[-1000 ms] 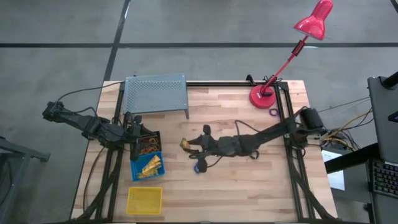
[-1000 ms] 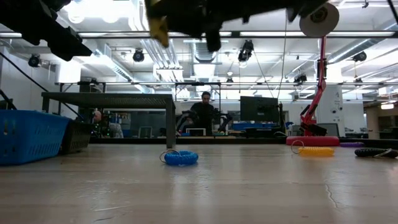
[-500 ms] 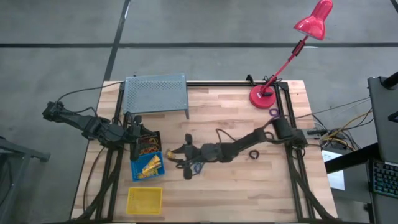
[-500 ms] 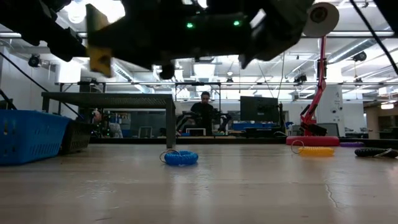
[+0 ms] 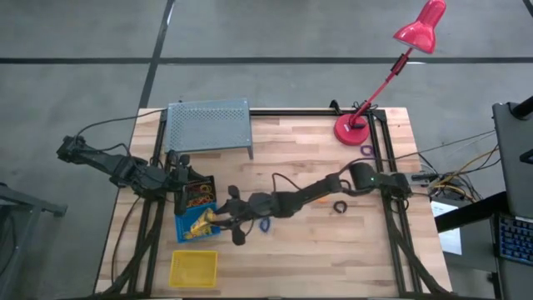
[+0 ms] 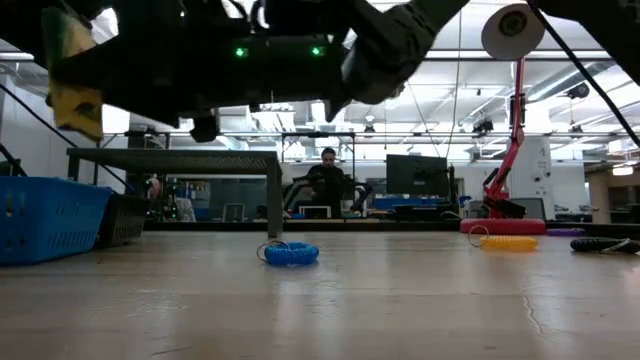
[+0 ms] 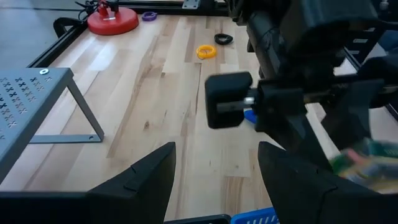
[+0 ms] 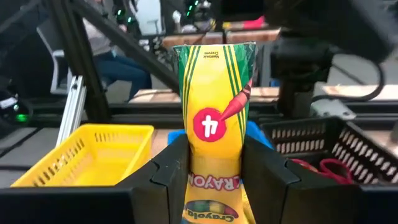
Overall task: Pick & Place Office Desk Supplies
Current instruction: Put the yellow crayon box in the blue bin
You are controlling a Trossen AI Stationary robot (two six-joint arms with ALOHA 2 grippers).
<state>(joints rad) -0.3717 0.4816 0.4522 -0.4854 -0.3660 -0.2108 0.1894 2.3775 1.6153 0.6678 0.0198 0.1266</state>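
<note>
The right gripper (image 8: 214, 177) had its 2 fingers (image 8: 171, 171) pressed against the sides of a yellow crayon pack (image 8: 216, 118), holding it upright by its lower half. From above, that gripper (image 5: 218, 219) reached across the table (image 5: 316, 258) and hung over the near edge of the blue bin (image 5: 197, 225), where more yellow packs lay. In the low view the crayon pack (image 6: 72, 75) was held high above the tabletop, over the blue bin (image 6: 50, 218).

The left gripper (image 7: 214, 168) stood with its jaws spread wide and nothing between them, beside the black bin (image 5: 198, 193), which held red and orange rubber bands (image 5: 200, 200). The yellow bin (image 5: 193, 268) sat nearer the front edge of the table.

Loose supplies lay on the wood: a blue coil ring (image 6: 291, 253) near the middle, a yellow coil ring (image 7: 206, 51), a black ring (image 5: 340, 206) and a purple ring (image 5: 366, 151) beside the lamp (image 5: 356, 129). A grey metal shelf (image 5: 208, 125) stood at the back. A person (image 6: 328, 180) sat in the room beyond.
</note>
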